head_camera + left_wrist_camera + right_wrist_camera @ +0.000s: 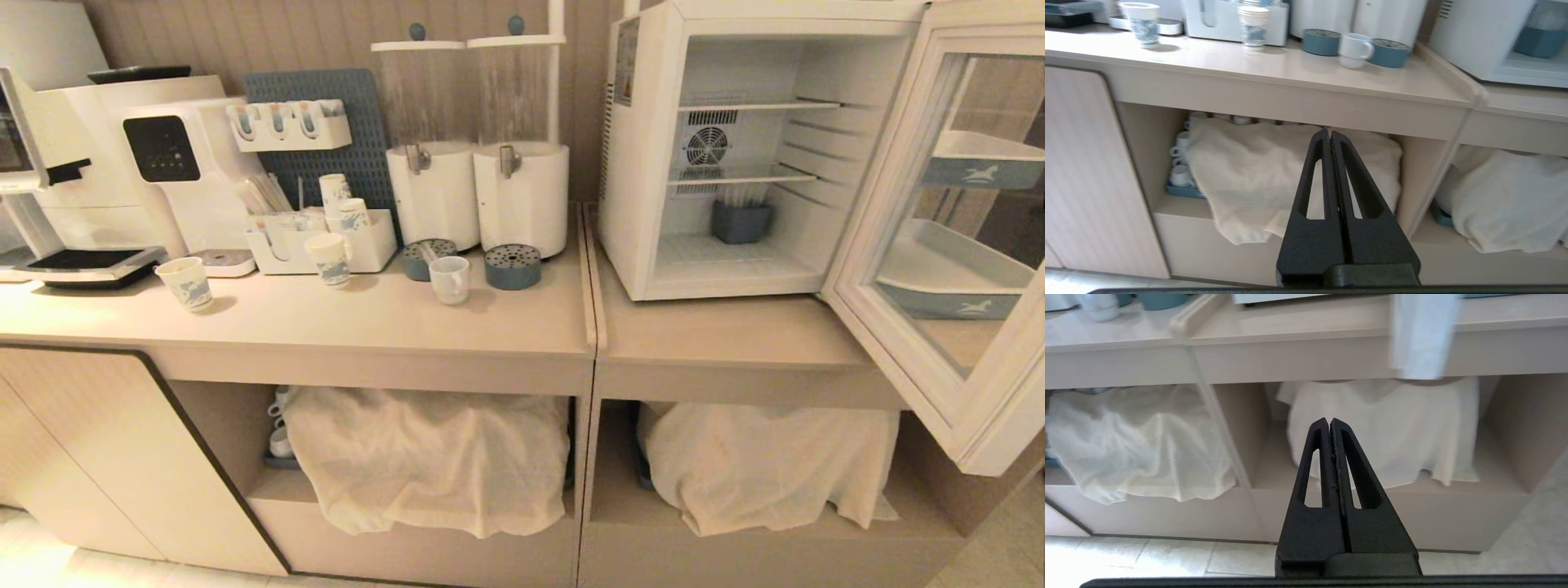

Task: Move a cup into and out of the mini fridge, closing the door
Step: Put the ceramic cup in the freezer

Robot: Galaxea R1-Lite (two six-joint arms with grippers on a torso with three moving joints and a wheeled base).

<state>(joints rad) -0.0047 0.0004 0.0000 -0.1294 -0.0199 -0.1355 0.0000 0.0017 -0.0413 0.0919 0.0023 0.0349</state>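
One blue bin (741,222) inside mini fridge (645,163)

No lettering or numbers can be read anywhere; the sticker (627,61) on the left outer wall of the mini fridge (645,245) is too small to make out, and the paper cups (184,282) show only blue patterns.

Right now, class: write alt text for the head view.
A white mini fridge stands on a beige counter, its glass door swung open. A white cup sits left of it, before two drink dispensers.
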